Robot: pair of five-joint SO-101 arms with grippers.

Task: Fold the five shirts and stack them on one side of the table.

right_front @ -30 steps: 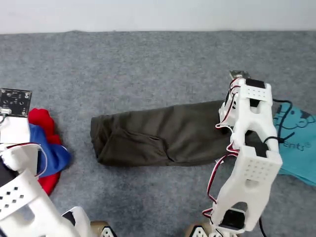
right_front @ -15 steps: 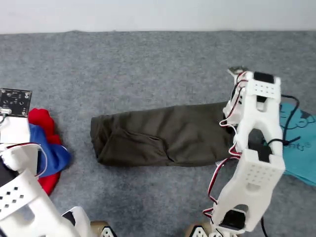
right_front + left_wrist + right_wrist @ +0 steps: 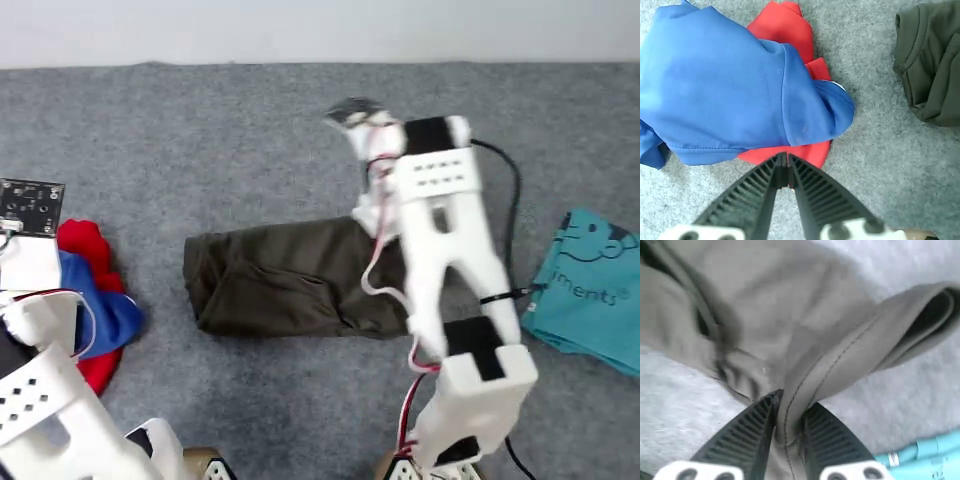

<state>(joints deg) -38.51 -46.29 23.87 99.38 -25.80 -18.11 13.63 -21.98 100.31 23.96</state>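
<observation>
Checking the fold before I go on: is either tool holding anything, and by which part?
The right tool grips the olive shirt by its stitched edge. The left tool is shut, seemingly empty, over the blue shirt.

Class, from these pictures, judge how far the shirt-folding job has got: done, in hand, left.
Done: perhaps the teal shirt, lying flat, apparently folded. In hand: the right gripper is shut on an edge of the olive shirt. Left: the blue shirt and red shirt lie crumpled together by the shut left gripper; no folded stack yet.
</observation>
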